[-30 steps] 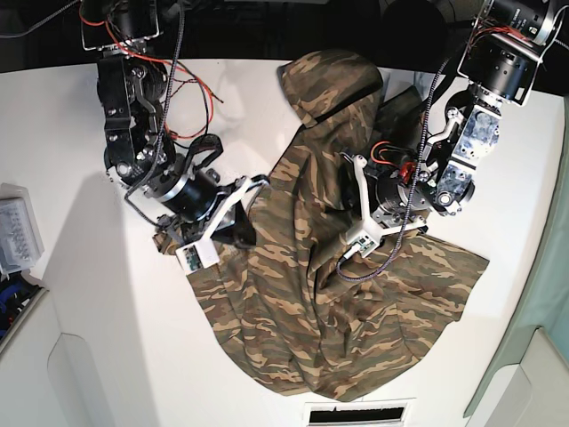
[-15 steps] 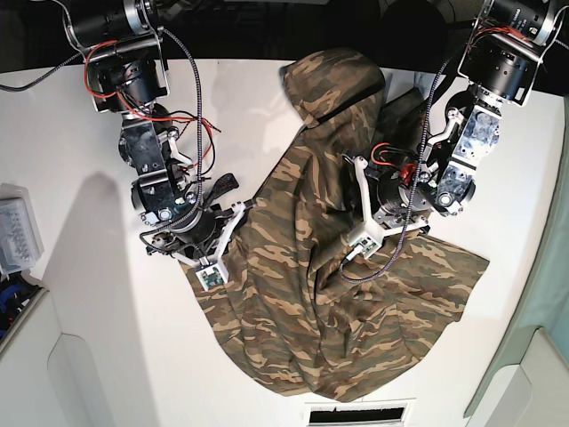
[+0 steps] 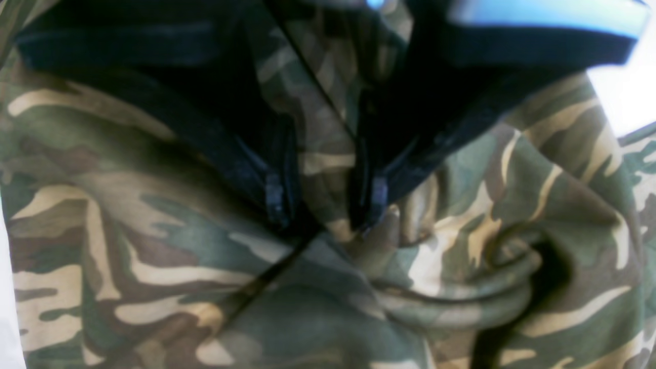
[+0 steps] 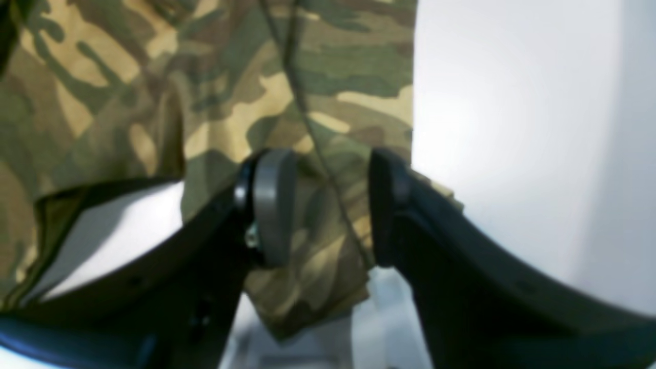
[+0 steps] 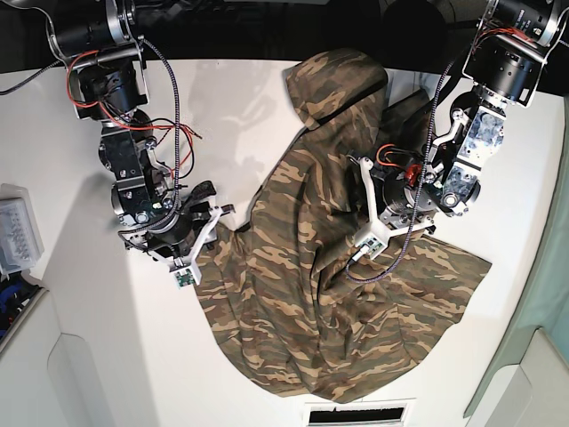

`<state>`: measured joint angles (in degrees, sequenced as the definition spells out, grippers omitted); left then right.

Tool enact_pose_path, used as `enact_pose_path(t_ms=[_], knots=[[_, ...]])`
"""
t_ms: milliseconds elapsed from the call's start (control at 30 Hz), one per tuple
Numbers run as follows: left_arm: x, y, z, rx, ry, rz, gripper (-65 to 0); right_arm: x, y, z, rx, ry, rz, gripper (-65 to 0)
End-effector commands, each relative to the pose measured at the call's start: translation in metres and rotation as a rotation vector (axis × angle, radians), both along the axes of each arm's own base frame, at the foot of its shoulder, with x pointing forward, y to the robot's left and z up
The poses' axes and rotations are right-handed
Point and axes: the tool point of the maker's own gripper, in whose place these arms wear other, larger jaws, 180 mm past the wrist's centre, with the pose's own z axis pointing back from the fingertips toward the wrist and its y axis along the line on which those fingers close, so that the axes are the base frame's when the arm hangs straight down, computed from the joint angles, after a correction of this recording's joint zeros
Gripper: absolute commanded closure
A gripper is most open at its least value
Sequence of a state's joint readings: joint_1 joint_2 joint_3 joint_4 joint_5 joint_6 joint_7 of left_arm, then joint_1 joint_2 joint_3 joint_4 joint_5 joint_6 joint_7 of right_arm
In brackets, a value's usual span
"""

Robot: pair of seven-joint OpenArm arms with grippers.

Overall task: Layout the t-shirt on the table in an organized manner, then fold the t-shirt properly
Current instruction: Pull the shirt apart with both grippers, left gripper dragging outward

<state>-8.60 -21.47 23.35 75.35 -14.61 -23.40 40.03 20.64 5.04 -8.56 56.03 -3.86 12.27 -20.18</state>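
Observation:
The camouflage t-shirt [image 5: 302, 294] lies rumpled across the white table [image 5: 267, 116], one end bunched toward the far edge. My left gripper [image 5: 363, 205] presses into the shirt's middle. In the left wrist view a ridge of the t-shirt [image 3: 154, 256] fills the gap of that gripper [image 3: 326, 205], whose dark fingertips [image 3: 277, 205] pinch it. My right gripper [image 5: 212, 236] sits at the shirt's left edge. In the right wrist view this gripper [image 4: 328, 205] is open, with a corner of the t-shirt [image 4: 102, 77] lying loose between its pads [image 4: 271, 205] over the table [image 4: 512, 128].
A clear plastic box [image 5: 18, 236] sits at the table's left edge. A dark slot [image 5: 356, 414] is set into the near edge. Red and black cables [image 5: 169, 133] hang by the right arm. A pale teal panel [image 5: 533, 302] borders the right side.
My right arm swung left in the base view, and its jaws have opened off the cloth. The left arm has hardly moved.

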Motion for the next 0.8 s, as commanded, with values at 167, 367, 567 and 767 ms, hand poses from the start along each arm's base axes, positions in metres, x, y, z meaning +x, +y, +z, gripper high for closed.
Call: enact_pose_path(t_ms=[167,367,567,767], knots=[[0.002,0.009,0.002,0.032,0.003,0.007,-20.8,0.019,0.001,0.023,0.015,-0.072,-0.001,-24.4],[-0.002,0.009,-0.001,0.033,0.012,0.006,-20.8,0.01,-0.002,0.006,0.007,-0.02,-0.006,-11.5],[0.001,0.039,0.0,0.104,-0.004,0.049,-20.8,-0.008,0.002,-0.011,0.029,0.037,0.019,0.0],[0.008,0.099,0.012,0.219,-0.054,0.095,-20.8,-0.031,0.002,-0.022,0.054,0.062,0.01,0.0]])
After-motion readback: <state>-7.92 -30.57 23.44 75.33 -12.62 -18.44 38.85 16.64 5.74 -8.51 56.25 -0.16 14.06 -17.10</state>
